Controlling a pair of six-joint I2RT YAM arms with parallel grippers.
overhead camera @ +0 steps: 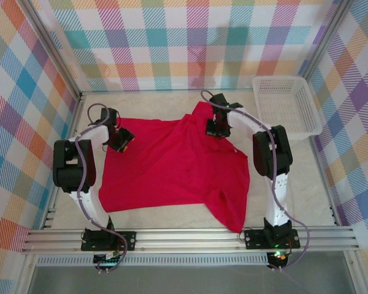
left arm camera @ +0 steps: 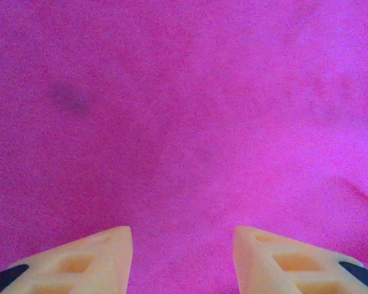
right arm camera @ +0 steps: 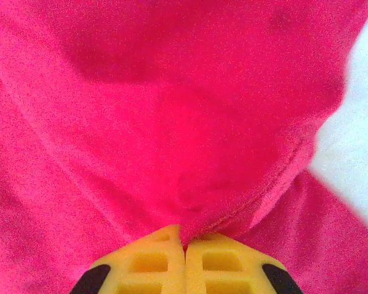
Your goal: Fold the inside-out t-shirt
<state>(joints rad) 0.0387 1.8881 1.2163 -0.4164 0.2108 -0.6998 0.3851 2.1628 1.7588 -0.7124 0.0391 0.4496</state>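
- Top view: the soft red inside-out t-shirt [overhead camera: 172, 165] is lying rumpled across the pale worktop [overhead camera: 294, 177], between both arms. A white mesh basket [overhead camera: 282, 78] is sitting at the far right, apart from it.
- Left wrist: the left claw [left arm camera: 181, 236] is standing agape, its orange fingers [left arm camera: 104, 257] spread over smooth cloth.
- Right wrist: the right claw [right arm camera: 185, 236] is pinching a stitched hem fold, its yellow tips pressed together.

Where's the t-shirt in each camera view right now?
Top external: t-shirt spread across the table.
Left wrist: t-shirt lies flat beyond the open left gripper.
Right wrist: its seamed edge is pinched in the shut right gripper.
Shared landmark: that pinch, at the t-shirt's far edge from above.
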